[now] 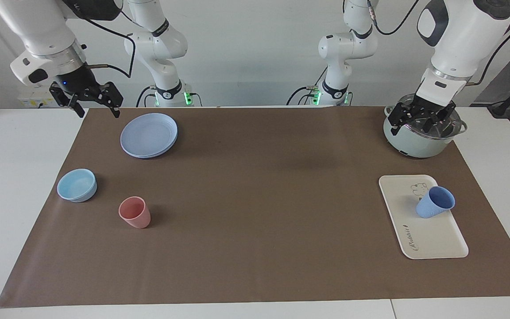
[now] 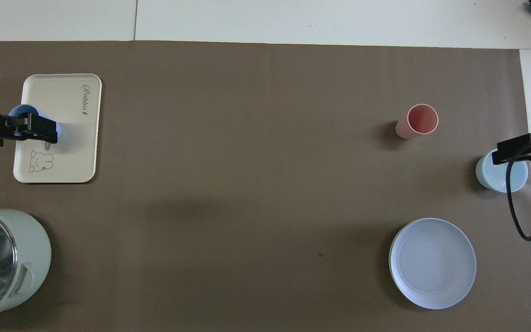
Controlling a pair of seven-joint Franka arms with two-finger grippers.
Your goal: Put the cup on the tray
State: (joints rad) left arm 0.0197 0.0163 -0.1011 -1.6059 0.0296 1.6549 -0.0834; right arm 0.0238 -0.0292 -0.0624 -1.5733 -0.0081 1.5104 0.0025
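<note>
Cup (image 1: 434,202) stands on tray (image 1: 423,221), apparently placed. My left pincer (image 1: 421,116), wide and empty, hangs over the tray; my right pincer (image 1: 90,101) waits, also wide. Recommend no further contact.

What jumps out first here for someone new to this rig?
The blue cup stands on the cream tray at the left arm's end of the table, beside the tray's animal drawing. The left gripper hangs open above the tray. At the right arm's end, the right gripper waits open, raised near the light blue bowl.
</note>
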